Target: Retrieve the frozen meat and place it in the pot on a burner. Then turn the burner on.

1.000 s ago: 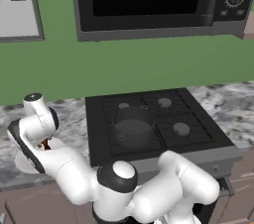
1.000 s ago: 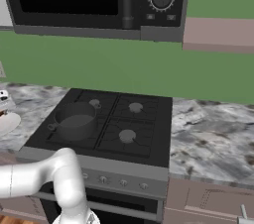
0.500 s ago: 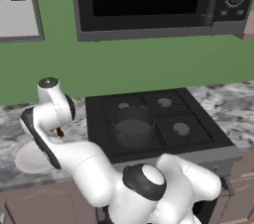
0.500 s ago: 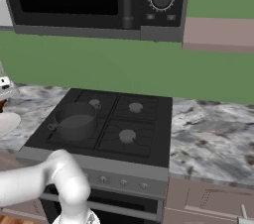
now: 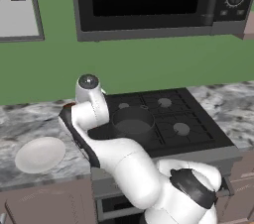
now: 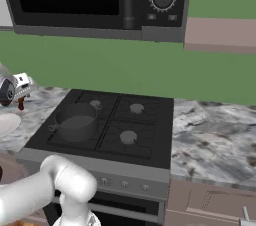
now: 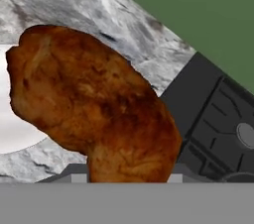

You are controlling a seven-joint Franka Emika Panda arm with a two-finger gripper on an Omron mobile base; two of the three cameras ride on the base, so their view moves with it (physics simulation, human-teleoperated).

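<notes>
The frozen meat is hanging in the pincer, which is clamped on it above the marble worktop; in the right base view the meat is showing as a small reddish piece just under the hand. Off to the right of the pincer, the pot is sitting on the front left burner of the black stove. A white plate is lying on the worktop below and in front of the pincer, and a microwave is hanging above the stove.
</notes>
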